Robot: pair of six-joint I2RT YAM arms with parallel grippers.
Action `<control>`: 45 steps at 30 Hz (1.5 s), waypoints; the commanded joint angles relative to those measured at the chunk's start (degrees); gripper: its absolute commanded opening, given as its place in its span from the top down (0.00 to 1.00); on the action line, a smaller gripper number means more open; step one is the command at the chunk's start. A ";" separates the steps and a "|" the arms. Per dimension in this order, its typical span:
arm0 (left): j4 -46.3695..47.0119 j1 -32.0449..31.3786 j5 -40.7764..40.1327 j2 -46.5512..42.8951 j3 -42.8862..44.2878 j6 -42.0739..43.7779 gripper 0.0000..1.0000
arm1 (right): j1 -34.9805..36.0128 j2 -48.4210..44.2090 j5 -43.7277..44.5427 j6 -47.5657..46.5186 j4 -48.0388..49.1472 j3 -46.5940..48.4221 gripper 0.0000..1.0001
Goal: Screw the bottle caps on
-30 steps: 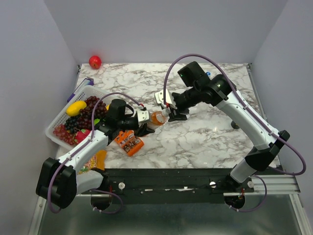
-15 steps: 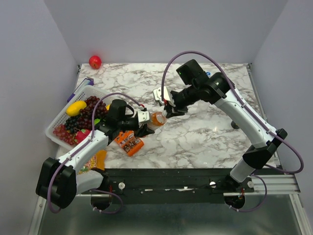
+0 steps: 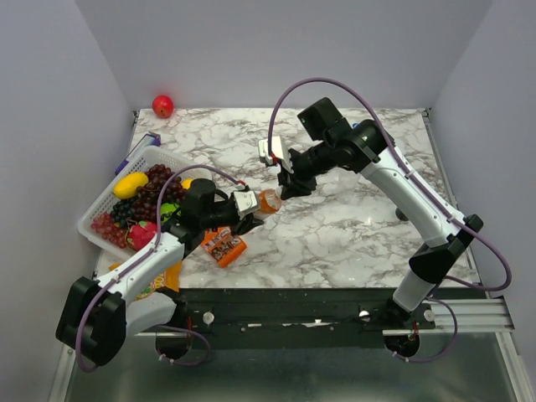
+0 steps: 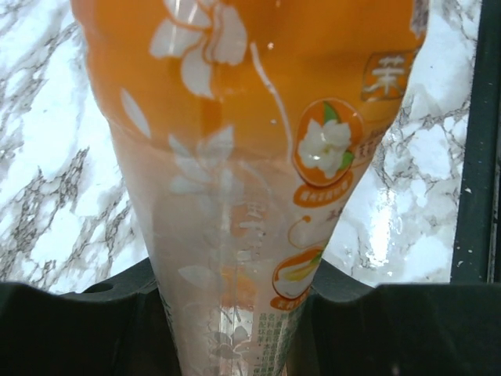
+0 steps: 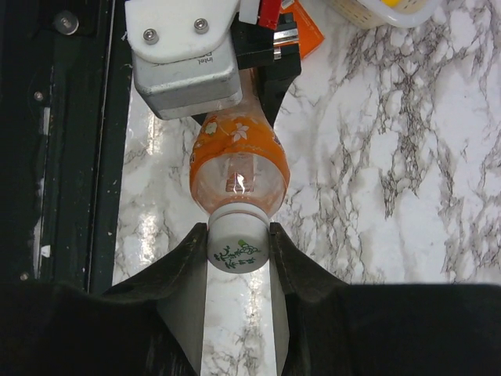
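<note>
The orange bottle point(image 3: 269, 201) with an orange flowered label is held tilted near the table's middle. My left gripper point(image 3: 248, 213) is shut on its lower body; the label fills the left wrist view point(image 4: 243, 125). My right gripper point(image 5: 239, 244) is shut on the whitish cap point(image 5: 238, 242), which sits on the bottle's neck point(image 5: 239, 168). In the top view the right gripper point(image 3: 286, 186) meets the bottle from the right. A small blue cap point(image 3: 358, 126) lies at the far right of the table. The clear bottles are out of view.
A white basket point(image 3: 99, 206) with grapes, a mango and other fruit stands at the left. An orange snack packet point(image 3: 221, 244) lies under the left arm. A red apple point(image 3: 162, 105) sits at the far left corner. A dark object point(image 3: 403, 214) lies at the right.
My right arm has shifted slightly with its wrist turning, and its gripper has shut on the cap. The bottle and my left gripper have moved slightly.
</note>
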 commanded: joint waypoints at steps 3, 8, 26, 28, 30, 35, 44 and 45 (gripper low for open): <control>11.81 -0.38 -5.93 -2.54 -0.25 -3.99 1.00 | 1.03 1.38 -1.46 3.86 -1.11 -0.64 0.86; 12.08 -0.55 -5.31 -2.97 -0.87 -5.66 1.00 | 1.03 1.56 -1.20 3.86 -1.02 -0.29 0.87; 11.73 -2.13 -4.89 -1.75 -0.87 -9.36 0.62 | 0.95 0.25 2.67 10.79 3.98 -2.65 0.88; 11.63 -2.13 -3.65 -1.31 -0.95 -9.79 0.66 | 0.86 -1.34 3.89 14.04 7.05 -3.36 0.88; 13.82 -2.13 -2.15 -0.52 -1.56 -11.20 0.96 | 0.77 -1.87 4.16 17.56 8.99 -3.19 0.88; 18.66 -2.57 -2.32 1.68 -1.48 -14.45 1.00 | -0.46 -0.55 3.82 19.50 9.70 -0.29 0.90; 21.13 -2.57 -0.67 5.72 0.89 -21.40 0.30 | -4.85 3.14 -1.28 22.05 11.37 1.99 0.89; 19.39 -2.57 0.39 6.16 1.59 -20.96 0.33 | -5.29 3.58 -1.90 22.05 11.20 2.44 0.88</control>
